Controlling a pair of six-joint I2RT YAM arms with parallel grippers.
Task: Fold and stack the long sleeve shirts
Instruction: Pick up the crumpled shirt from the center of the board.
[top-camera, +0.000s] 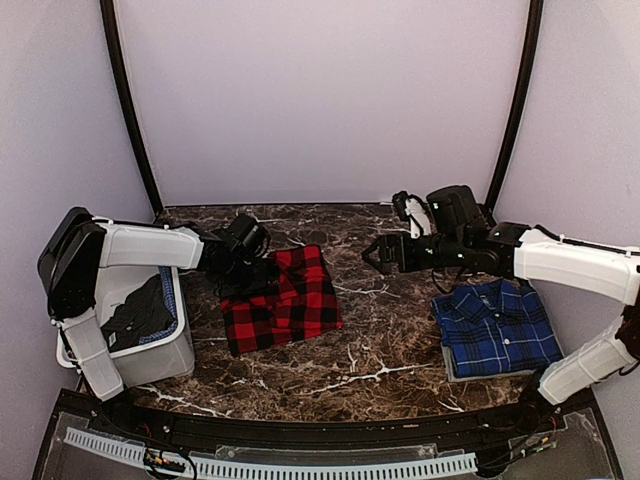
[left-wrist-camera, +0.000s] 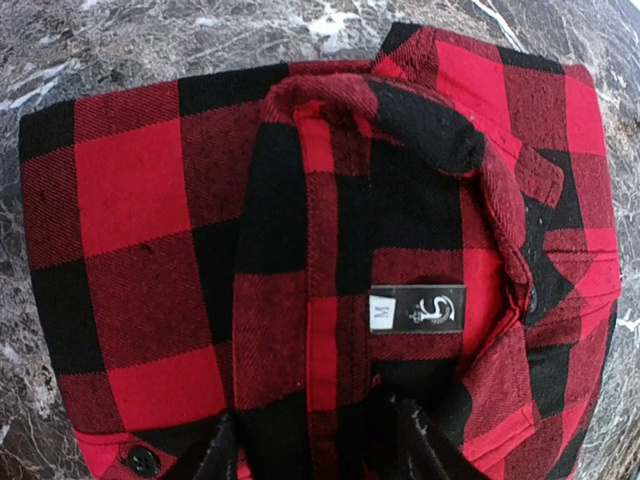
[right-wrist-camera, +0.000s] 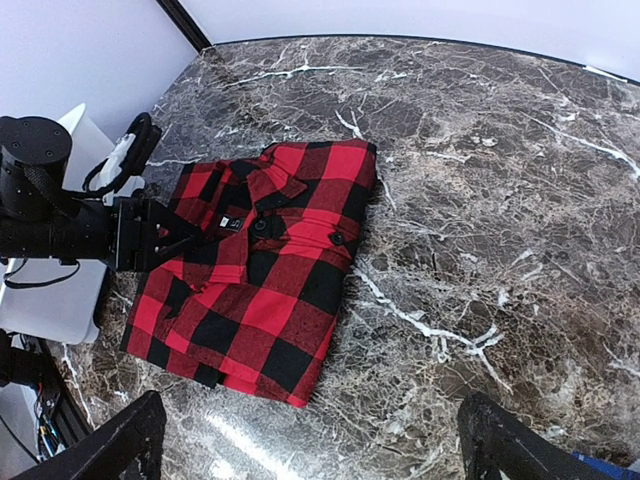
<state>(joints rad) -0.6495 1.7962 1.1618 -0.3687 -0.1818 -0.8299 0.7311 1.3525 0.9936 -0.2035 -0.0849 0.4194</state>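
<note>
**A:** How does the left pincer (left-wrist-camera: 318, 452) stand?

**B:** Its two black fingers (left-wrist-camera: 212, 455) are apart, one on each side of a ridge of cloth at the collar end of the folded red-and-black checked flannel shirt (left-wrist-camera: 140, 200). I cannot tell whether they pinch that cloth or only straddle it

**A:** What lies just beyond the fingers?

**B:** The neck band with a small black woven label (left-wrist-camera: 417, 308), and past it the turned-over collar (left-wrist-camera: 400, 110). A black button (left-wrist-camera: 142, 461) sits at the shirt's edge, just beside one finger

**A:** And where is that shirt on the desk?

**B:** It lies flat as a tidy rectangle on the dark, white-veined marble desk (top-camera: 390, 360), left of the middle. Its collar end points toward the far left corner and its other end toward the near edge

**A:** The right pincer (right-wrist-camera: 322, 440)?

**B:** Spread wide, with nothing between its fingers. It hangs above bare marble right of the middle, pointing toward the red shirt and well apart from it

**A:** The other shirt?

**B:** The blue-and-navy plaid flannel shirt with thin white lines (top-camera: 497, 325) lies folded near the right edge of the desk, collar toward the far side. It is on the near side of the right arm and well apart from the red one

**A:** Anything at the left edge?

**B:** A white plastic bin (top-camera: 170, 355) stands there toward the near corner, beside the left arm, with dark cloth (top-camera: 140, 315) inside it
</note>
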